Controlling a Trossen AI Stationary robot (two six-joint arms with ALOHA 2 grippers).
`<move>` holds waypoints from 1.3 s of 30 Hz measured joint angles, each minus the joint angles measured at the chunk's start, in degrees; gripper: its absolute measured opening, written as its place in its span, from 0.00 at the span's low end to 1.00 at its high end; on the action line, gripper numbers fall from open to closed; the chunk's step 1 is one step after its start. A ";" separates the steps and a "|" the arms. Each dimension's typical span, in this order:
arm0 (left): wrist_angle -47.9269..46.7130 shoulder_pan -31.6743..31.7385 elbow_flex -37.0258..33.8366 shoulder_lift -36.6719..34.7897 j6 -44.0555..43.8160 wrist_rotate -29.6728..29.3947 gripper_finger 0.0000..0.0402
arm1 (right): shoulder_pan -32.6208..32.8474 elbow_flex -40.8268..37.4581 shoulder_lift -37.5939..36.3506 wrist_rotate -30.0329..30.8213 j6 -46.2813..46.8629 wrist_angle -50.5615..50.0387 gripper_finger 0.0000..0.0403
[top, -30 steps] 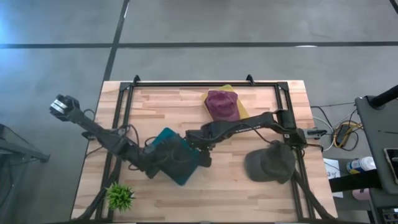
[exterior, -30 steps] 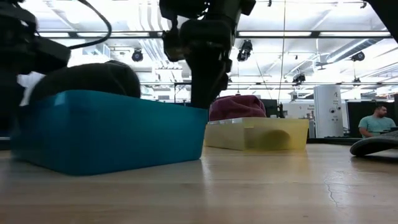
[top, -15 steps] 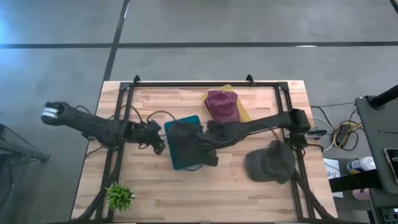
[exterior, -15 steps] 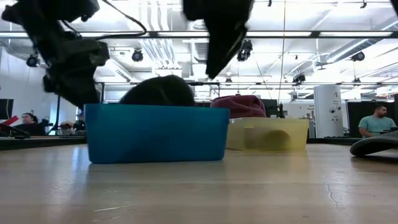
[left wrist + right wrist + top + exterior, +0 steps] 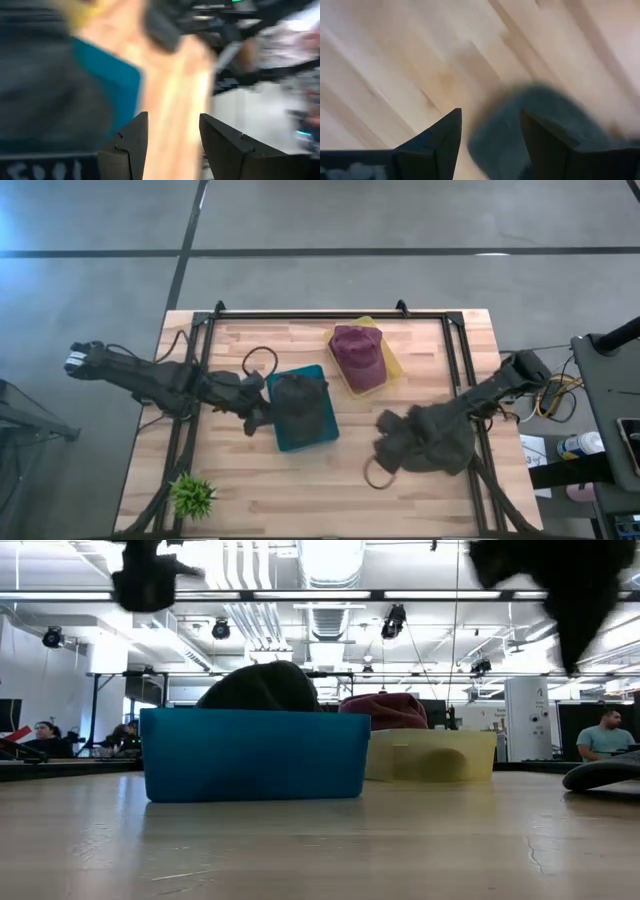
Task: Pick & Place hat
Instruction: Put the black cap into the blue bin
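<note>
— What's changed on your end?

— My right gripper (image 5: 384, 442) has swung off the teal bin (image 5: 303, 408) to the grey hat (image 5: 432, 442) near the tabletop's right edge, fingers part open, holding nothing. The bin has been squared up near the middle.

— And the left?

— My left gripper (image 5: 262, 408) hovers well above the bin's left wall, also part open and empty.

— Contents?

— A dark hat (image 5: 300, 395) fills the teal bin; a maroon hat (image 5: 358, 350) rests in the yellow bin (image 5: 389, 360) by the far edge. I judge the grey one is next.
</note>
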 joint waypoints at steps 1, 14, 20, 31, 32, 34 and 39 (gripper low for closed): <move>2.79 -0.35 0.05 0.77 -0.60 1.91 0.42 | 1.46 -1.11 -0.53 -0.30 3.81 -0.86 0.49; 20.94 -8.16 4.40 22.91 -2.99 16.62 0.42 | 15.83 -4.76 -1.83 -6.41 39.94 -16.51 0.49; 20.41 -9.11 12.10 33.91 2.26 15.50 0.42 | 18.85 -10.43 -1.81 -7.82 41.69 -10.05 0.49; 16.56 -8.66 21.66 50.08 4.84 11.71 0.42 | 18.85 -19.80 -1.85 -4.65 33.90 8.80 0.49; 14.82 -8.32 22.23 50.77 5.19 11.03 0.42 | 18.85 -20.12 -1.87 -3.59 33.35 11.29 0.49; 10.28 -7.45 23.09 51.52 6.46 9.81 0.42 | 18.85 -20.21 -1.86 -1.03 32.26 14.40 0.49; -1.91 -5.20 23.88 49.24 13.50 0.48 0.42 | 18.22 -19.98 -1.83 3.91 31.71 17.09 0.49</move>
